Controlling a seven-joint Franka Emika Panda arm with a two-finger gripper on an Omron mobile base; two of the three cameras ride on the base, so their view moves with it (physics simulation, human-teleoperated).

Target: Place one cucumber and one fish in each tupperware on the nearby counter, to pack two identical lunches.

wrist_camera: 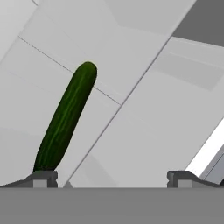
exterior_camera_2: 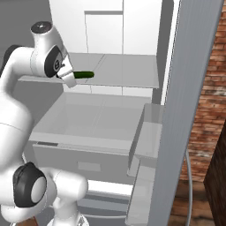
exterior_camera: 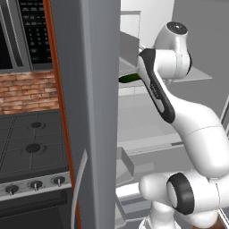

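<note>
While the cucumber (wrist_camera: 65, 119) is lying on the fridge shelf (exterior_camera_2: 123, 70) beside one fingertip, we are holding the gripper (wrist_camera: 111, 178) released and wide, and we are judging it needs shifting sideways to straddle the cucumber before clenching.

No text, label, brand, number or sign can be read on any surface here; the oven's control panel (exterior_camera: 36, 31) at eleven o'clock shows only blurred marks.

Kitchen: gas stovetop (exterior_camera: 31, 143), open fridge (exterior_camera_2: 110, 106).
</note>
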